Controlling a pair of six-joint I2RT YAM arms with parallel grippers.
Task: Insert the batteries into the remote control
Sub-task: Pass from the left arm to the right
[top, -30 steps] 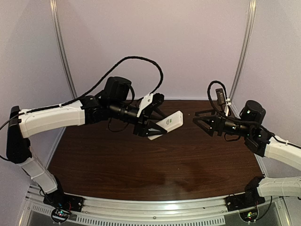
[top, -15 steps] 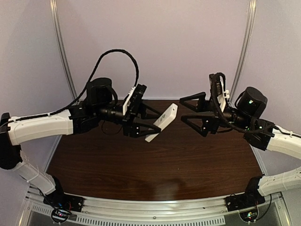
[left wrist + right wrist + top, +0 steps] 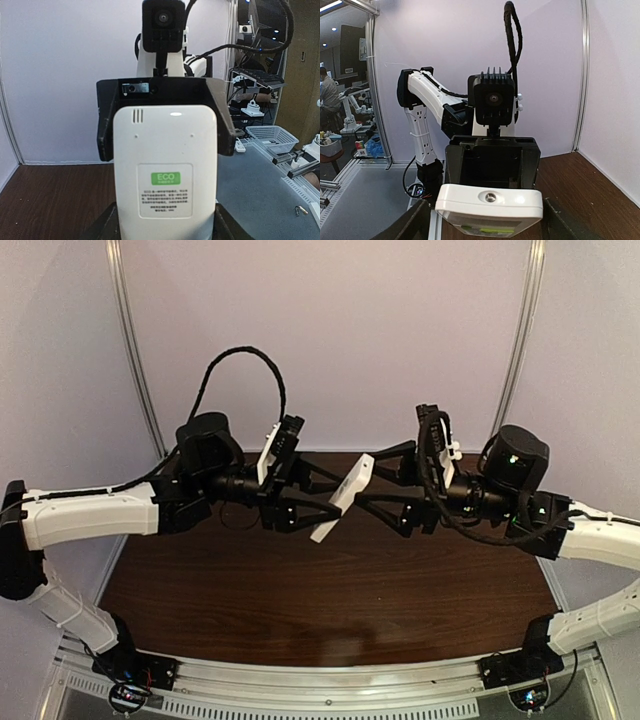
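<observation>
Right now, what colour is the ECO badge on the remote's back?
ECO badge on the remote control: green, white letters. Best in left wrist view.

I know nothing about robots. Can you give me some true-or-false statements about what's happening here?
1. The left gripper holds the remote control in the air. True.
2. The remote control lies flat on the table. False: it is raised above it, tilted.
3. Its plain back carries a green label. True.
4. The right gripper is far from the remote control. False: its fingers flank the far end.
</observation>
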